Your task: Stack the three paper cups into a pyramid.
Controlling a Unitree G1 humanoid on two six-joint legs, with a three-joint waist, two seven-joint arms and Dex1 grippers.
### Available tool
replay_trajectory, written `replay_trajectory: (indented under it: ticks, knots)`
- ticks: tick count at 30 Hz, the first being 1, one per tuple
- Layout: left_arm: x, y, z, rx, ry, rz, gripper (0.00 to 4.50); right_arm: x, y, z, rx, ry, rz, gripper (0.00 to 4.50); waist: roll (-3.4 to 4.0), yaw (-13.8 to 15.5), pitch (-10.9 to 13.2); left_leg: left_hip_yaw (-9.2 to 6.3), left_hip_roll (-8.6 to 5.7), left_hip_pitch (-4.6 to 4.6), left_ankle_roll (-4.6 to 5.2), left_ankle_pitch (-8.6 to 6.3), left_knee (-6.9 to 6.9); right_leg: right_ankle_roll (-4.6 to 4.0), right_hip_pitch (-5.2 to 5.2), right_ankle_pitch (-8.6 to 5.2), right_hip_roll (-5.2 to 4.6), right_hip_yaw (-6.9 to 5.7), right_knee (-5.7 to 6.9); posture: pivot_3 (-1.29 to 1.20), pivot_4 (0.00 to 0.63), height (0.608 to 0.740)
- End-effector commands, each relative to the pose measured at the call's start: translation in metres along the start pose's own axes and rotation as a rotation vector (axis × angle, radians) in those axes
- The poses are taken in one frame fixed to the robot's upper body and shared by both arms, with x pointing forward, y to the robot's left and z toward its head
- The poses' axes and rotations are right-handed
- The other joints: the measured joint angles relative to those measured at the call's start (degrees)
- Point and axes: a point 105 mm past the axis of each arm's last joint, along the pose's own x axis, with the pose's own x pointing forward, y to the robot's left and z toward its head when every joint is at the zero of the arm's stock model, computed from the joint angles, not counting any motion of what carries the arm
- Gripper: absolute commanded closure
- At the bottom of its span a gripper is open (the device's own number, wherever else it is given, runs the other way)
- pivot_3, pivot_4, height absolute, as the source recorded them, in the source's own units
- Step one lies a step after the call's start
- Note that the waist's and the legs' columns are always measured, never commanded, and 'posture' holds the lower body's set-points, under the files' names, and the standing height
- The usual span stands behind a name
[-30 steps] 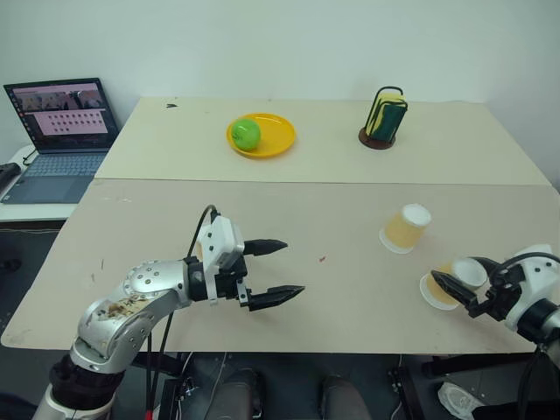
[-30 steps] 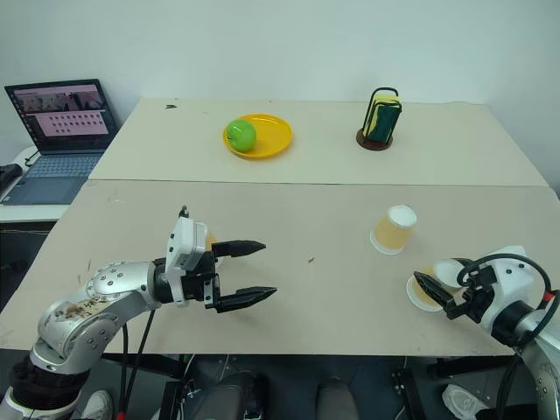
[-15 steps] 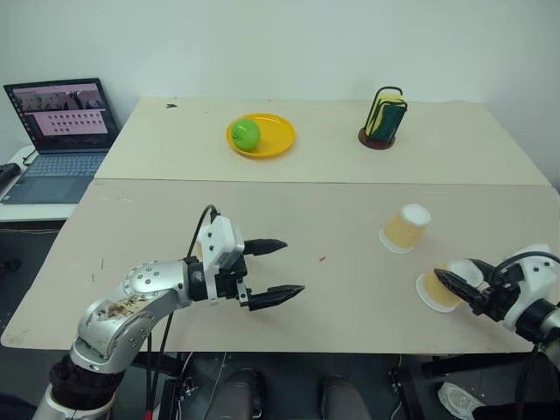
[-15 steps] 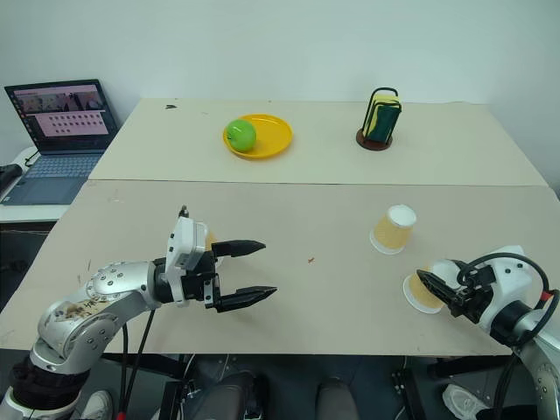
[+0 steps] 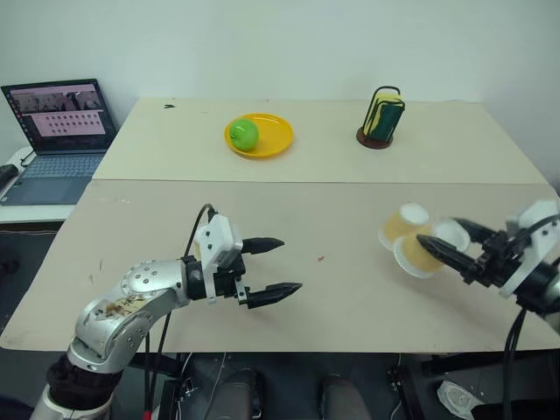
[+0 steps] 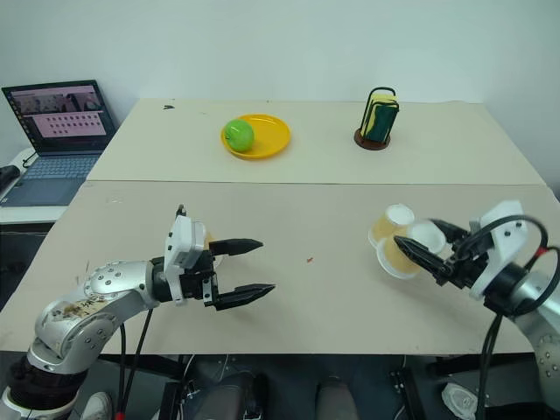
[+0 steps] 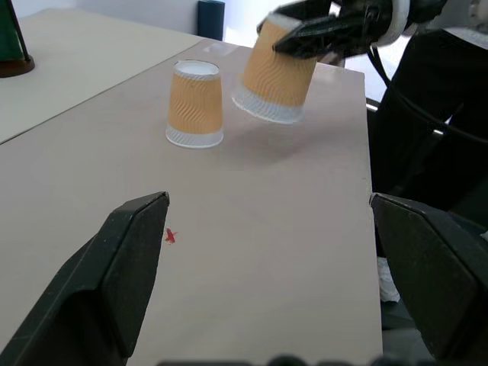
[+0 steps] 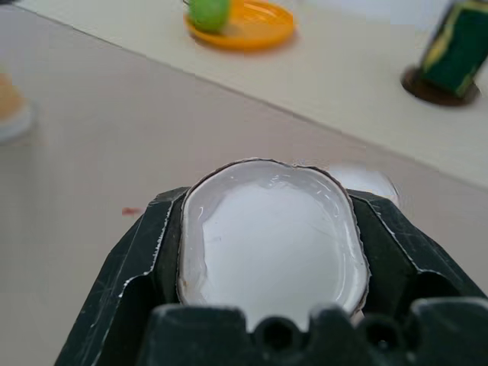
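My right gripper point(image 5: 440, 242) is shut on one paper cup point(image 5: 418, 255), squeezing its narrow end and holding it tilted in the air, wide mouth down. In the right wrist view the cup's white end point(image 8: 271, 236) sits between the black fingers point(image 8: 149, 252). Just behind it a second cup point(image 5: 405, 225) stands upside down on the table; the left wrist view shows both the standing cup point(image 7: 195, 103) and the held cup point(image 7: 278, 76). A third cup point(image 8: 9, 113) peeks in at the edge of the right wrist view. My left gripper point(image 5: 290, 264) hovers open and empty over the table's front left.
A yellow plate point(image 5: 278, 137) with a green apple point(image 5: 245, 133) sits on the far table, and a wire holder with a green and yellow item point(image 5: 383, 118) stands to its right. A laptop point(image 5: 57, 131) is on a side table at the left.
The right gripper closed on the cup standing upside down near the front right edge, then lifted it up and to the left, beside the standing cup. The left arm stayed put.
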Motion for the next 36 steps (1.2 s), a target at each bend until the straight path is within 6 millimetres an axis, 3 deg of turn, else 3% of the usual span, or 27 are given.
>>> replay_trajectory:
  ticks: [1,5,10,14,24,36]
  knots:
    - [-0.009,-0.005,0.005,0.027,0.004,-0.002,0.0,0.019,0.024,0.03,-0.067,-0.07,0.151,1.87,-0.05,-0.1,0.0,0.0,0.0,0.01,0.01,-0.01,0.0,0.0,0.01,0.0,0.0,0.0,-0.01,0.0,0.15,0.726]
    - [-0.022,-0.009,0.0,0.017,0.048,0.007,0.0,0.065,0.053,0.032,-0.102,-0.084,0.322,1.87,-0.19,-0.5,0.1,0.0,0.01,0.01,0.01,-0.01,0.02,-0.01,-0.01,0.0,-0.03,0.0,-0.02,0.0,0.15,0.726]
    - [-0.028,-0.011,0.003,0.03,0.063,0.026,0.0,0.098,0.066,0.021,-0.104,-0.07,0.426,1.87,-0.25,0.1,0.1,-0.04,-0.04,-0.09,0.02,-0.01,0.02,-0.06,-0.1,-0.01,-0.12,-0.09,-0.03,0.0,0.15,0.726]
    - [-0.03,-0.013,0.005,0.041,0.064,0.052,0.0,0.12,0.07,0.0,-0.123,-0.02,0.483,1.87,-0.28,0.0,0.2,-0.05,-0.1,-0.16,0.06,-0.05,0.06,-0.06,-0.13,0.0,-0.15,-0.1,-0.06,0.0,0.15,0.726]
    - [-0.035,-0.014,0.006,0.051,0.062,0.106,0.0,0.142,0.068,-0.036,-0.12,0.055,0.53,1.87,-0.28,-0.3,0.2,-0.05,-0.08,-0.11,-0.02,-0.03,0.04,-0.07,-0.17,0.0,-0.13,-0.1,0.04,0.0,0.15,0.726]
    - [-0.046,-0.008,0.006,0.062,0.064,0.188,0.0,0.152,0.068,-0.037,-0.135,0.044,0.532,1.87,-0.28,-0.9,0.2,-0.05,-0.07,-0.11,-0.16,-0.05,0.02,-0.08,-0.24,0.01,-0.13,-0.1,0.1,0.0,0.15,0.726]
